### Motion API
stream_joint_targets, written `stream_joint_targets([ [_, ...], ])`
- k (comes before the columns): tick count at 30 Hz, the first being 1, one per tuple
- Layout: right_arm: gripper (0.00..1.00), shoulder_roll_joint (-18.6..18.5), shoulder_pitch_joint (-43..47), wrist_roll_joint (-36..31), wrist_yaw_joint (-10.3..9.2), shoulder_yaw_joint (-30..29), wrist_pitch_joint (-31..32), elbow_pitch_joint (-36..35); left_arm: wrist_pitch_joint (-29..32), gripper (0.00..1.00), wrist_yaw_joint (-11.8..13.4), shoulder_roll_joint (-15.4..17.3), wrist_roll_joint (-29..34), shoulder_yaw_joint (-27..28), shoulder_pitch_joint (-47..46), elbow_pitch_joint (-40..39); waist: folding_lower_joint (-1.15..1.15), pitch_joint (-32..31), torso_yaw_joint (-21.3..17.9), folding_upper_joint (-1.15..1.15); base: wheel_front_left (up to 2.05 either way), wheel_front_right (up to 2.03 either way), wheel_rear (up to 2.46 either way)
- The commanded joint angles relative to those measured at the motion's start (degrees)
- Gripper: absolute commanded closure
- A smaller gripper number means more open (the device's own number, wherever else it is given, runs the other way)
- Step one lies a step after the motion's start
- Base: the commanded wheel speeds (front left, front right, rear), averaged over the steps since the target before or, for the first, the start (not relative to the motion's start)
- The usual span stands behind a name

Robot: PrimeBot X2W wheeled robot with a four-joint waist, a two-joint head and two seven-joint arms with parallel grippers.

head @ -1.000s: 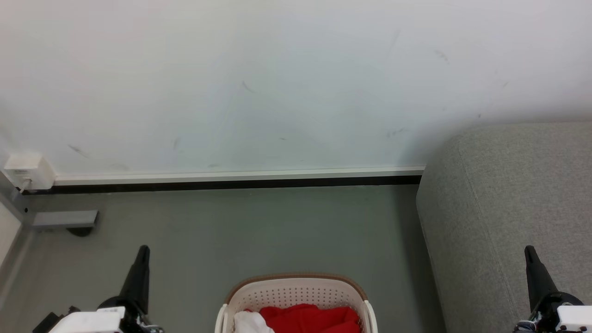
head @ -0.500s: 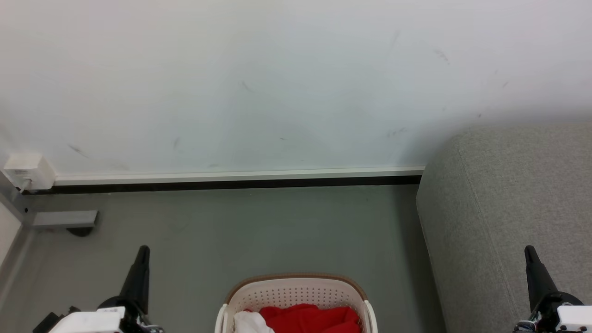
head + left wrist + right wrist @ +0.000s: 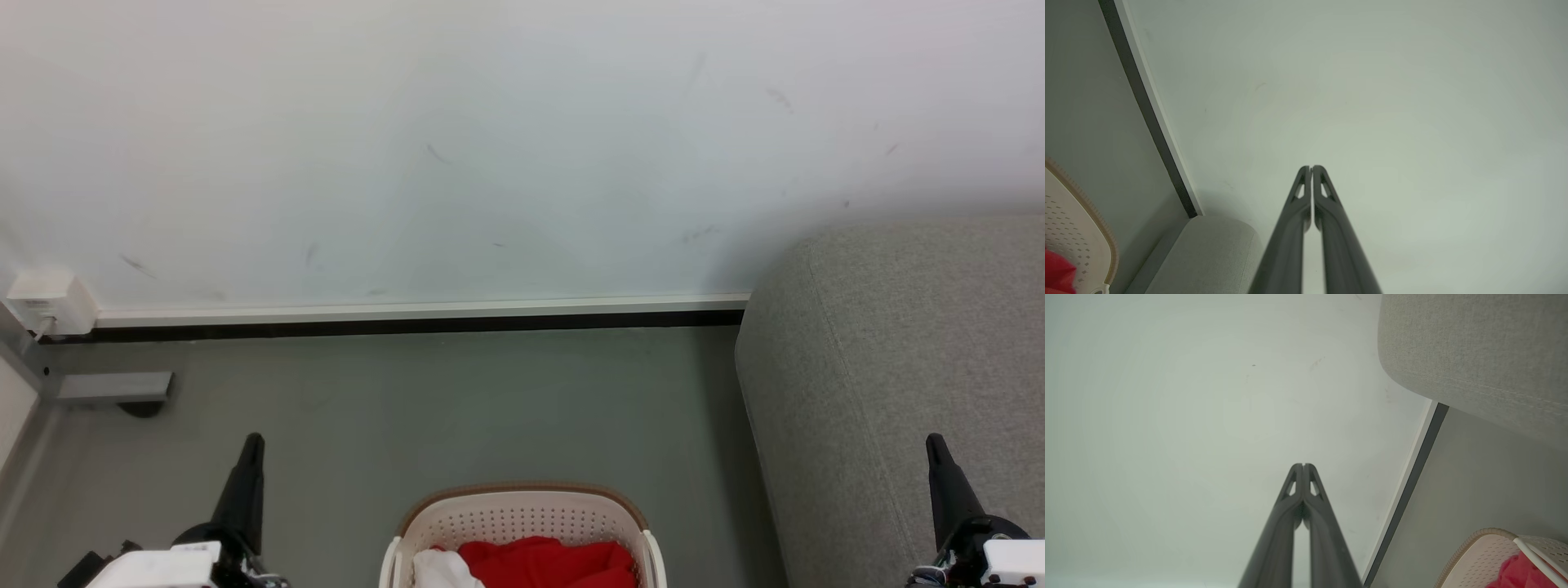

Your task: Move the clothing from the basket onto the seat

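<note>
The basket (image 3: pixel 522 523) stands on the grey floor (image 3: pixel 457 400) at the bottom middle of the head view, with the red and white clothing (image 3: pixel 539 563) inside it. The seat (image 3: pixel 898 367) is just to its right. The left gripper (image 3: pixel 255 441) and the right gripper (image 3: pixel 932 441) have their fingers pressed together, holding nothing, one on each side of the basket.

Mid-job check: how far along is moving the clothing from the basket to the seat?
Done: nothing; the visible part of the seat is bare. In hand: nothing; the left gripper and right gripper hover either side of the basket, fingers shut and empty. Left: the red clothing lies in the basket, so the whole move remains.
</note>
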Motion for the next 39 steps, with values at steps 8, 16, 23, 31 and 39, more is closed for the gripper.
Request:
stream_joint_targets([
  [8, 1.00, -0.42, -0.83, 0.13, -0.13, -0.22, 0.12, 0.12, 0.20, 1.00, -0.05, 0.14, -0.84, 0.07, -0.46, -0.06, 0.00, 0.00, 0.00, 0.00, 0.00, 0.00, 0.00],
  [16, 1.00, -0.43, -0.83, 0.13, -0.13, -0.21, 0.12, 0.12, 0.20, 1.00, -0.05, 0.14, -0.84, 0.07, -0.46, -0.06, 0.00, 0.00, 0.00, 0.00, 0.00, 0.00, 0.00],
  [23, 1.00, -0.43, -0.83, 0.13, -0.13, -0.21, 0.12, 0.12, 0.20, 1.00, -0.05, 0.14, -0.84, 0.07, -0.46, -0.06, 0.00, 0.00, 0.00, 0.00, 0.00, 0.00, 0.00],
  [31, 1.00, -0.43, -0.83, 0.13, -0.13, -0.22, 0.12, 0.12, 0.20, 1.00, -0.05, 0.14, -0.84, 0.07, -0.46, -0.06, 0.00, 0.00, 0.00, 0.00, 0.00, 0.00, 0.00],
  [39, 1.00, -0.43, -0.84, 0.13, -0.13, -0.21, 0.12, 0.12, 0.20, 1.00, -0.05, 0.14, -0.85, 0.07, -0.46, -0.06, 0.00, 0.00, 0.00, 0.00, 0.00, 0.00, 0.00],
])
